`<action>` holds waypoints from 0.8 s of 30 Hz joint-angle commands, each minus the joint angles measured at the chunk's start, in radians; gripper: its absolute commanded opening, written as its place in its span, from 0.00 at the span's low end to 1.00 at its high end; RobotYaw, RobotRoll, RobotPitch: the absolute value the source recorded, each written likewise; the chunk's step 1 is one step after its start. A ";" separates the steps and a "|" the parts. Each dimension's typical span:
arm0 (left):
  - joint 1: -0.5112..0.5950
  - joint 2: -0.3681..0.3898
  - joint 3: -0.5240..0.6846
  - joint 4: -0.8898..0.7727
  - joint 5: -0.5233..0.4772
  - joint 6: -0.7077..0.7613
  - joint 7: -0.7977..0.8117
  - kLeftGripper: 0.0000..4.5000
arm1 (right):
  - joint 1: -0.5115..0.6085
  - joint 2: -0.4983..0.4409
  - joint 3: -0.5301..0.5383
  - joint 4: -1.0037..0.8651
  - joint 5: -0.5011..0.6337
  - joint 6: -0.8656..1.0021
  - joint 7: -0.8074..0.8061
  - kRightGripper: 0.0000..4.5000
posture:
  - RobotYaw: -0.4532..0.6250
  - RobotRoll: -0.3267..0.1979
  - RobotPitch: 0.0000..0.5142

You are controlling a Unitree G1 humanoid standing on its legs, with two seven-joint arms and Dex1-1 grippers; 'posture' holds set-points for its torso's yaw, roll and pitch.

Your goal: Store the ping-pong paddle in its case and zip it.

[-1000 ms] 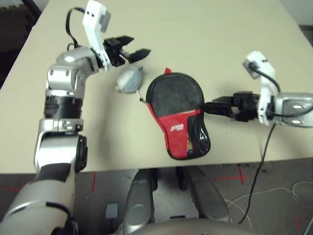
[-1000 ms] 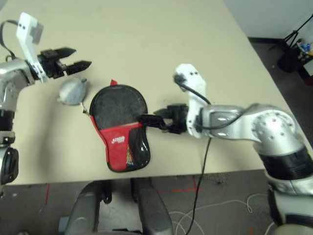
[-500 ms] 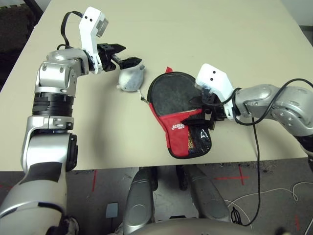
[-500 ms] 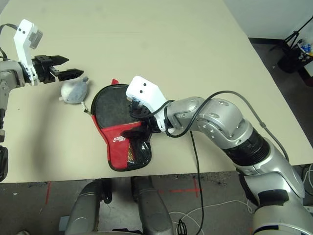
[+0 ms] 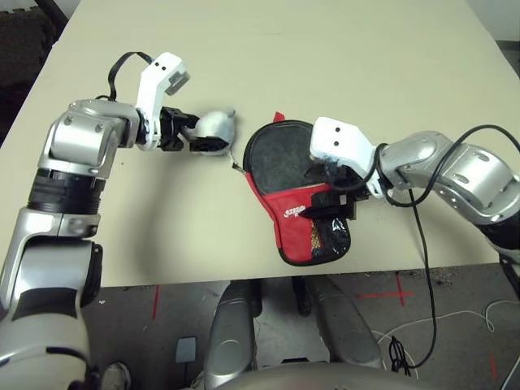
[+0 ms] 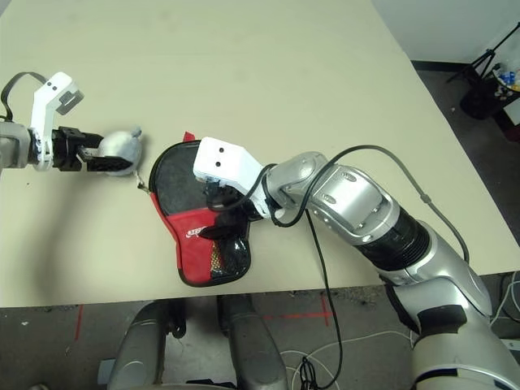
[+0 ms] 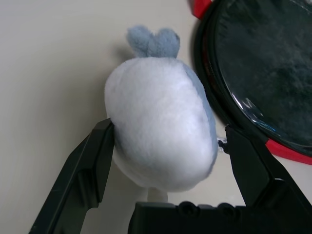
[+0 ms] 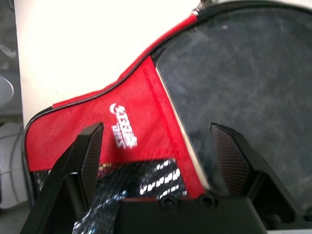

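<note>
The case (image 5: 294, 213), black with red trim and a red panel with a white logo, lies near the table's front edge. Inside it the ping-pong paddle shows its round black face (image 5: 280, 156) (image 8: 243, 78); the handle is hidden under the red panel and the mesh pocket (image 5: 329, 236). My right gripper (image 5: 321, 203) (image 8: 158, 161) hovers open over the red panel, one finger toward the logo, the other over the black face. My left gripper (image 5: 197, 140) (image 7: 168, 146) is open astride a grey-white soft lump (image 5: 216, 127) (image 7: 161, 122) just left of the case.
The beige table (image 5: 366, 73) stretches wide behind and to both sides of the case. Its front edge runs just below the case, with floor beyond. A black cable (image 5: 424, 244) hangs from my right forearm over that edge.
My right gripper swung in from the case's right side and now sits over the red panel. My left gripper dropped and moved back toward me until its fingers straddle the soft lump.
</note>
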 commanded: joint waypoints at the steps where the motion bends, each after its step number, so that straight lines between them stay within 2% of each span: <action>1: 0.037 -0.015 -0.021 -0.021 -0.001 0.020 0.013 1.00 | -0.002 0.028 0.043 0.021 -0.089 -0.099 0.048 0.99 | 0.32 0.62 0.48; 8: 0.014 -0.053 -0.017 0.015 0.011 0.005 0.053 1.00 | 0.021 0.081 0.094 0.082 -0.249 -0.229 0.105 0.99 | 0.33 0.62 0.48; 18: -0.105 -0.109 0.014 0.176 0.057 -0.103 0.136 1.00 | 0.075 0.085 0.111 0.083 -0.326 -0.192 0.193 0.99 | 0.33 0.62 0.48; 21: -0.137 -0.134 0.022 0.235 0.065 -0.125 0.164 0.87 | 0.075 0.100 0.105 0.088 -0.334 -0.180 0.199 1.00 | 0.33 0.62 0.48; 24: -0.146 -0.153 0.017 0.262 0.073 -0.144 0.172 0.65 | 0.076 0.111 0.106 0.102 -0.349 -0.180 0.203 1.00 | 0.32 0.62 0.47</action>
